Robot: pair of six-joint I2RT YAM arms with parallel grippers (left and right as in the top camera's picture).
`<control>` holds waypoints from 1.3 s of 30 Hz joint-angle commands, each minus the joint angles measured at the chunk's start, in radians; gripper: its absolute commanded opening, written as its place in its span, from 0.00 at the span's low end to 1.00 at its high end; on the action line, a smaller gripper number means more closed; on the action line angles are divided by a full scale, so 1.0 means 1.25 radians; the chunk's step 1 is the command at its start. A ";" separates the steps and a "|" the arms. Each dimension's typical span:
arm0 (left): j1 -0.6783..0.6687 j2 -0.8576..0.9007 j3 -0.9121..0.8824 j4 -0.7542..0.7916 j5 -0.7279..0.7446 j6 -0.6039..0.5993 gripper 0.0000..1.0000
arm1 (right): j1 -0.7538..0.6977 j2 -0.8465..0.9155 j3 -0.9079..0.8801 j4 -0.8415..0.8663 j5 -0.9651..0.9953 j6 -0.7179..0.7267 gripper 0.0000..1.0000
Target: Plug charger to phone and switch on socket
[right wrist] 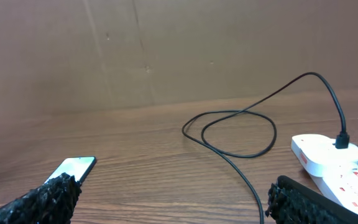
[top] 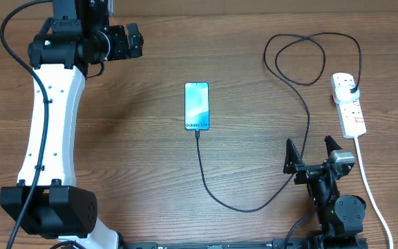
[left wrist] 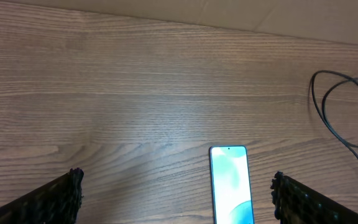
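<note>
The phone [top: 197, 106] lies face up mid-table with its screen lit; it also shows in the left wrist view [left wrist: 231, 183] and the right wrist view [right wrist: 76, 166]. The black charger cable [top: 216, 190] runs from the phone's near end, curves right and loops [top: 296, 59] to its plug [top: 352, 89] in the white socket strip [top: 348, 104]. The strip and plug show in the right wrist view [right wrist: 331, 152]. My left gripper [top: 134, 40] is open and empty at the far left. My right gripper [top: 312, 153] is open and empty near the front right, apart from the cable.
The strip's white cord [top: 372, 190] runs along the right side to the front edge, beside my right arm. A brown wall [right wrist: 166, 50] stands behind the table.
</note>
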 commanded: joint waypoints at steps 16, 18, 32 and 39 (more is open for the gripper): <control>-0.003 0.001 -0.001 0.001 -0.005 0.001 1.00 | -0.002 -0.009 -0.009 0.004 0.019 -0.100 1.00; -0.003 0.001 -0.001 0.001 -0.005 0.001 1.00 | -0.002 -0.009 -0.009 0.004 0.019 -0.100 1.00; -0.003 0.001 -0.001 0.001 -0.005 0.001 1.00 | -0.002 -0.009 -0.009 0.004 0.019 -0.100 1.00; -0.003 0.001 -0.001 0.001 -0.005 0.001 1.00 | -0.002 -0.009 -0.009 0.004 0.019 -0.100 1.00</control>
